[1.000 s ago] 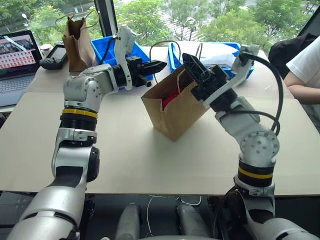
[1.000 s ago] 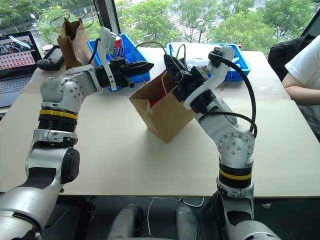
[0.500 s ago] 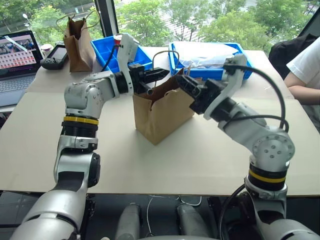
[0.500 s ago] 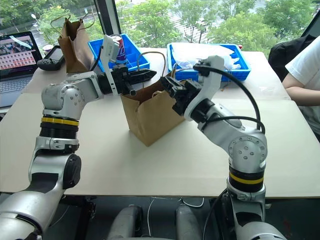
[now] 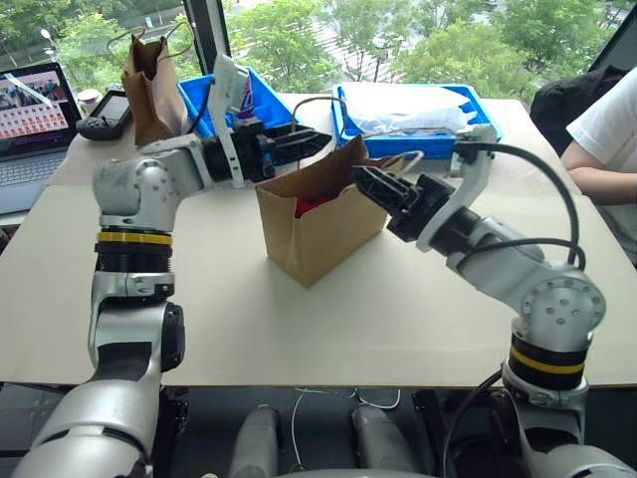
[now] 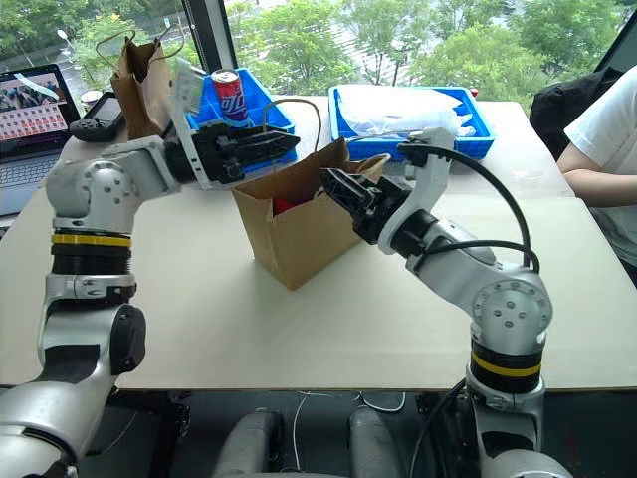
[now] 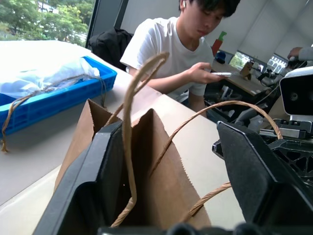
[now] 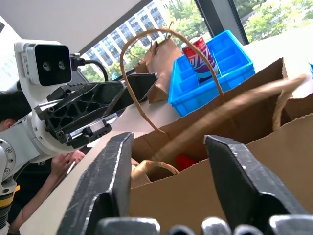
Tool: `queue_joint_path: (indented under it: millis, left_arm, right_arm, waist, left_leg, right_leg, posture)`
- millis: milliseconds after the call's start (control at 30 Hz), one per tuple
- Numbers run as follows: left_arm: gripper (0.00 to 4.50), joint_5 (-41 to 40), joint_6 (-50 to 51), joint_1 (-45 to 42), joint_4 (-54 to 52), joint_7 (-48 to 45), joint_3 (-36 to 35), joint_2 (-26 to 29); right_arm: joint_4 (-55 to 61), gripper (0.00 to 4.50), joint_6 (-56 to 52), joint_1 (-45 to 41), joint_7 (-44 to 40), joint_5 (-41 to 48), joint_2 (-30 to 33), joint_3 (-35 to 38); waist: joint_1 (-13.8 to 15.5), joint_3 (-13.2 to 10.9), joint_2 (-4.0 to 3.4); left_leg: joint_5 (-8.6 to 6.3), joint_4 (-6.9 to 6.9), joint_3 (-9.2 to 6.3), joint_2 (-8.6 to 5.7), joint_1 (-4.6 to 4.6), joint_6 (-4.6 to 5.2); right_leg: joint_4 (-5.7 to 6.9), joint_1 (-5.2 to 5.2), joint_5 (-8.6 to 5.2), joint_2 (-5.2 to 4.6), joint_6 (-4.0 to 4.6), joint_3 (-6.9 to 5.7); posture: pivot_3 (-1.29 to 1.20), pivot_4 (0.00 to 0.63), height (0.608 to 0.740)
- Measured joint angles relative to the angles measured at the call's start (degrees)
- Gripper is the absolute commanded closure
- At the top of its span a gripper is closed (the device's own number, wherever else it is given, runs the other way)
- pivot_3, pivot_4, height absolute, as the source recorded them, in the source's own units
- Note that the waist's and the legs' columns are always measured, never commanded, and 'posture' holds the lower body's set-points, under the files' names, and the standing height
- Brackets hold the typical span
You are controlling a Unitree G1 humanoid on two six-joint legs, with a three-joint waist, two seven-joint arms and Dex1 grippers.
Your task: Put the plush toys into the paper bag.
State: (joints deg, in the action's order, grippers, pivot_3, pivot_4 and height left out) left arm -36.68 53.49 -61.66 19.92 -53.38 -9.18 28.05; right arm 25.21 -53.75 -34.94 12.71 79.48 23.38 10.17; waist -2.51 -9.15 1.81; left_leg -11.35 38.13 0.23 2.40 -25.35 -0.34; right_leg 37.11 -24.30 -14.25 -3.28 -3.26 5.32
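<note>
At table centre your paper bag (image 5: pixel 317 221) stands upright, red chili toy (image 5: pixel 311 205) showing inside. Your left gripper (image 5: pixel 304 145) and right gripper (image 5: pixel 373 186) flank its rim, both spread wide, gripping nothing.

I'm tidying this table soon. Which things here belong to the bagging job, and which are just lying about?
Belong to the job:
- paper bag
- red plush toy inside it
- left gripper, right gripper, both open beside the bag

Lying about:
- darker paper bag
- blue bins
- soda can
- laptop
</note>
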Motion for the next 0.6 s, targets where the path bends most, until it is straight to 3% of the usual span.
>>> queue_joint_path:
  millis: [67, 133, 367, 467, 600]
  left_arm:
    - [0.0, -0.7, 0.44, -0.46, 0.08, -0.98, -0.57, 1.68]
    - [0.0, -0.37, 0.36, -0.24, -1.08, -2.9, 0.65, 4.6]
    - [0.0, 5.36, -9.0, 4.36, -1.43, -9.91, 1.8, 16.47]
    - [0.0, 6.58, -14.21, 11.78, -1.64, -13.54, 1.75, 17.71]
    - [0.0, 7.2, -17.13, 20.96, -4.58, -14.46, 2.65, 14.1]
  right_arm:
    - [-0.04, 0.04, -0.01, -0.26, -0.21, 1.31, 1.24, 0.11]
    - [-0.34, 0.04, -0.76, -0.23, -1.07, 3.76, 4.0, 0.16]
    - [-0.69, 0.04, -8.4, 3.71, -13.72, 8.99, 25.13, 4.52]
    - [-0.06, 0.71, -9.89, 6.89, -21.17, 6.79, 30.76, 4.78]
    - [1.41, 2.19, -7.17, 8.43, -28.71, -5.82, 31.8, -0.98]
  waist:
    - [0.03, 0.0, 0.0]
    - [0.03, -0.01, -0.01]
    - [0.25, -0.02, -0.01]
    - [0.24, -0.02, -0.01]
    - [0.27, -0.09, 0.11]
  left_leg:
    - [0.0, 0.0, -0.01, 0.0, 0.0, 0.0]
    - [0.0, 0.0, 0.01, -0.01, -0.01, 0.0]
    - [0.0, -0.12, 0.05, 0.02, 0.06, 0.0]
    - [0.0, -0.12, 0.08, 0.05, 0.1, 0.0]
    - [0.04, -0.09, 0.12, 0.08, 0.09, 0.01]
  right_leg:
    - [0.0, 0.01, 0.0, 0.0, 0.0, -0.01]
    - [-0.02, 0.0, 0.0, -0.01, 0.0, 0.01]
    - [-0.11, 0.06, -0.03, -0.01, 0.05, 0.0]
    - [-0.08, 0.07, -0.04, -0.01, 0.08, 0.01]
    - [-0.04, 0.04, -0.02, 0.0, 0.1, 0.02]
  posture:
    - [0.0, 0.15, 0.722]
    - [0.0, 0.15, 0.722]
    - [0.0, 0.15, 0.722]
    - [0.0, 0.15, 0.722]
    - [0.0, 0.15, 0.722]
